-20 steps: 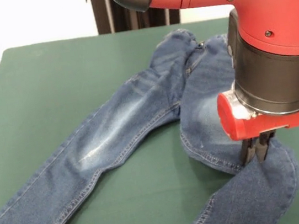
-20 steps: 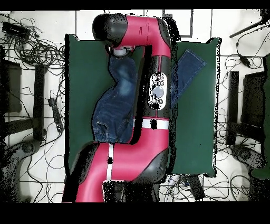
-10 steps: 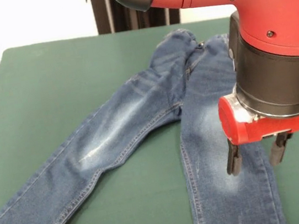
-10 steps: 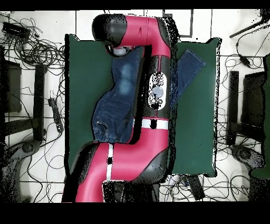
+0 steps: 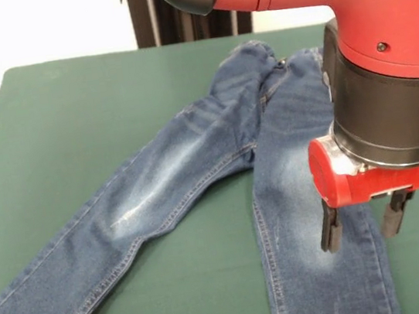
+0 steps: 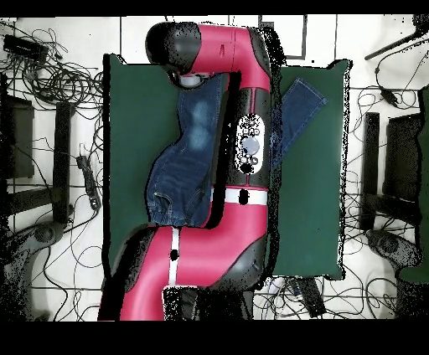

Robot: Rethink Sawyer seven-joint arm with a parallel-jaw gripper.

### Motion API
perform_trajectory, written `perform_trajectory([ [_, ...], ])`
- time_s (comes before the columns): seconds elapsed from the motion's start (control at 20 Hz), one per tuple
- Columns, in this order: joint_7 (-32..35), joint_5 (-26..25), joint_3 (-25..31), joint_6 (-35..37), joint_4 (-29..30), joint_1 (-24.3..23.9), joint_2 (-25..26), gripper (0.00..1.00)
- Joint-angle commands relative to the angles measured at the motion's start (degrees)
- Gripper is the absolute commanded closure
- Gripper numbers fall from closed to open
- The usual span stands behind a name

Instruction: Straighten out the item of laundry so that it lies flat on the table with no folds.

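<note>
Green-topped table, wide and bare apart from one garment. Jeans: small blue denim pair, waistband at the far side, both legs running toward the near edge and spread in a V. Leg under the arm: a second ago bent back on itself near the knee; now straight, pale thigh patch showing, cuff out of sight below the picture edge. Other leg: unchanged, flat, angled off to the corner. Gripper: a second ago pinched on the fold; now jaws spread wide, holding nothing, hovering just above the straightened leg. Judgement: the fold is gone; little seems left but light wrinkles near the crotch.
</note>
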Motion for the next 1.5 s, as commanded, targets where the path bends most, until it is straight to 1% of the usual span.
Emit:
perform_trajectory([
  [0.05, 8.27, -0.66, 4.93, -1.31, 4.73, 2.77, 1.89, 0.0],
  [0.3, 8.55, -0.08, 3.88, -2.8, 7.17, 2.73, 1.55, 0.0],
  [0.4, 9.34, 0.33, 3.44, -3.51, 8.9, 2.65, 1.07, 0.0],
  [0.55, 10.31, 1.0, 2.72, -5.82, 13.02, 2.54, -0.37, 0.0],
  [0.7, 11.22, 1.6, 1.75, -9.47, 21.02, 2.38, -3.61, 0.0],
  [0.85, 12.21, 1.79, 1.0, -15.19, 32.37, 2.11, -8.6, 0.0],
  [1.0, 12.15, 1.74, 1.08, -20.54, 41.9, 1.66, -12.74, 0.0],
  [1.15, 11.79, 1.38, 1.38, -25.28, 47.94, 1.22, -15.11, 0.0],
  [1.35, 12.04, 1.0, 1.79, -31.86, 54.44, 0.69, -17.44, 0.0],
  [1.5, 12.17, 0.9, 1.65, -35.32, 59.11, 0.51, -19.48, 0.0],
])
